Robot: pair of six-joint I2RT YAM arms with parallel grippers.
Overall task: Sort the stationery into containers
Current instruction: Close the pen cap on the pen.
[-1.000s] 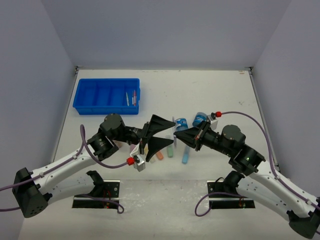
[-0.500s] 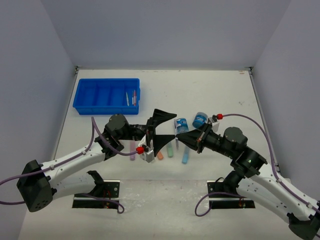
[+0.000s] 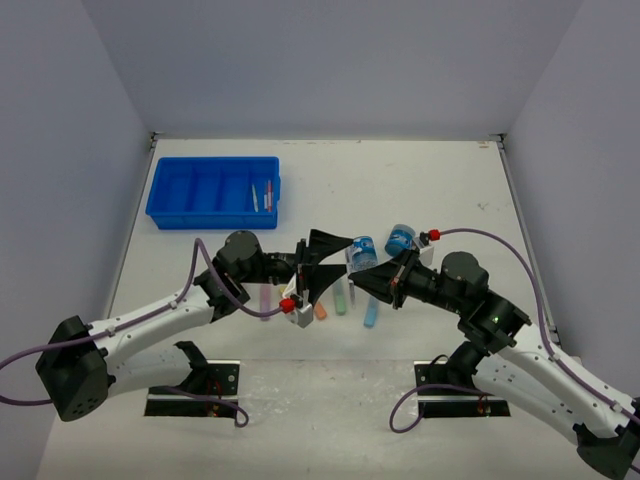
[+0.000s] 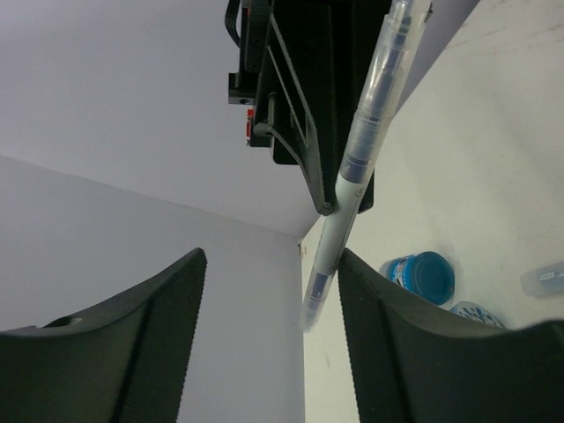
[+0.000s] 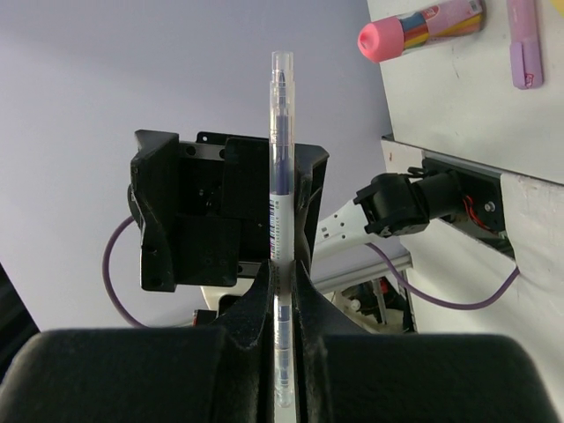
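My right gripper [image 3: 362,273] is shut on a thin clear pen [image 5: 280,176] and holds it above the table's middle; it shows shut in the right wrist view [image 5: 282,280]. My left gripper [image 3: 328,267] is open and faces it. In the left wrist view the pen [image 4: 361,150] hangs with its lower end between my open left fingers [image 4: 397,335], close to the right one, and I cannot tell whether it touches. The blue tray [image 3: 213,190] stands far left with thin pens [image 3: 262,197] in its right compartment. Two round blue tubs [image 3: 362,247] [image 3: 400,238] stand behind the grippers.
Marker sticks lie under the grippers: purple [image 3: 265,298], orange [image 3: 320,311], green [image 3: 340,298], blue [image 3: 371,313]. The pink-capped bottle [image 5: 423,22] shows in the right wrist view next to a purple marker [image 5: 524,40]. Grey walls close the table on three sides.
My left gripper has moved down and turned toward the right gripper, so the pen's end now sits between its open fingers. The right gripper has kept hold of the pen and barely shifted.
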